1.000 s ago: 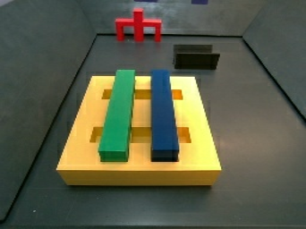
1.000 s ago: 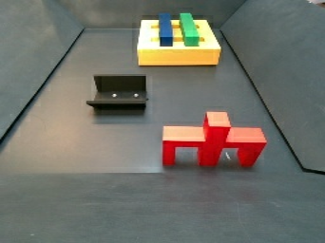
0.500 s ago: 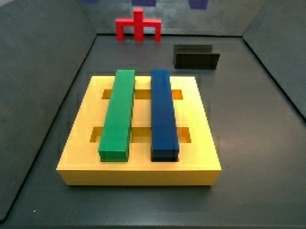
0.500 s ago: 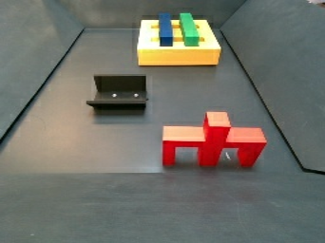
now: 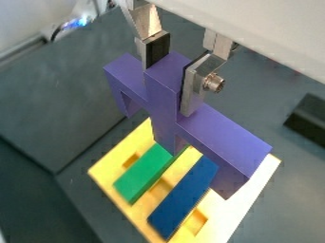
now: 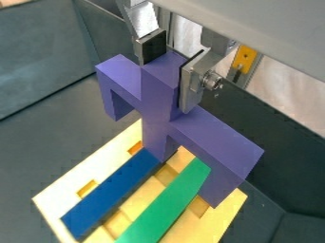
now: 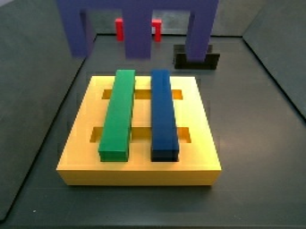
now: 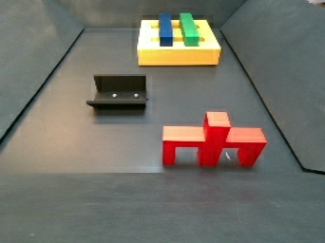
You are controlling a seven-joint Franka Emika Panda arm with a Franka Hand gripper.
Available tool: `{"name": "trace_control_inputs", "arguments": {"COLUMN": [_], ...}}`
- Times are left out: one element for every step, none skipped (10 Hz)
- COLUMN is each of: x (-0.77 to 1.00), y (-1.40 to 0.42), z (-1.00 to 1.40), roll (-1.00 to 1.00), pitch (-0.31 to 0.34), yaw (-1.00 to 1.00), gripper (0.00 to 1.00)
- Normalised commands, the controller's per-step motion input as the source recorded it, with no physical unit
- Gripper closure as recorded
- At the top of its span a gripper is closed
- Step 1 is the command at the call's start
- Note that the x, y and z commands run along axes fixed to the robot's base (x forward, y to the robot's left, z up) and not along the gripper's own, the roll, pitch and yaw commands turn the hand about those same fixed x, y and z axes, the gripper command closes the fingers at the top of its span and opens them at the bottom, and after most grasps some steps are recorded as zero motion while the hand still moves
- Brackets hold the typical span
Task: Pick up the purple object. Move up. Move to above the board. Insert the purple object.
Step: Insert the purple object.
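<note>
My gripper (image 5: pixel 176 66) (image 6: pixel 172 66) is shut on the central post of the purple object (image 5: pixel 210 133) (image 6: pixel 203 142), its silver fingers (image 5: pixel 197 84) pressed against both sides of the post. The block hangs in the air over the board (image 5: pixel 112 161) (image 6: pixel 57 195), a yellow block carrying a green bar (image 5: pixel 146 171) and a blue bar (image 5: pixel 184 195). In a side view the purple object (image 7: pixel 78 27) fills the top of the picture, legs and post pointing down, above the far end of the board (image 7: pixel 138 170). The gripper itself is cut off there.
A red upright piece (image 8: pixel 212 140) (image 7: pixel 120 27) stands on the dark floor away from the board (image 8: pixel 178 57). The fixture (image 8: pixel 118 92) (image 7: pixel 198 61) sits between them, partly behind a purple leg in a side view. Dark walls ring the floor.
The purple object has come into a side view at the top, over the far end of the board; earlier only the tips of its legs showed in that view. Board, red piece and fixture have not moved.
</note>
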Motion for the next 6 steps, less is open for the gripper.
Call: {"name": "trace_control_inputs", "arguments": {"x": [-0.04, 0.00, 0.03, 0.05, 0.00, 0.00], "y": [-0.19, -0.07, -0.03, -0.05, -0.09, -0.04], "z": [-0.76, -0.70, -0.67, -0.58, -0.14, 0.00], "roll": [0.00, 0.00, 0.00, 0.00, 0.00, 0.01], "pitch": [-0.116, -0.091, -0.044, 0.000, 0.000, 0.000], "yaw": [0.19, 0.20, 0.19, 0.18, 0.23, 0.00], "gripper": [1.00, 1.00, 1.00, 1.00, 1.00, 1.00]}}
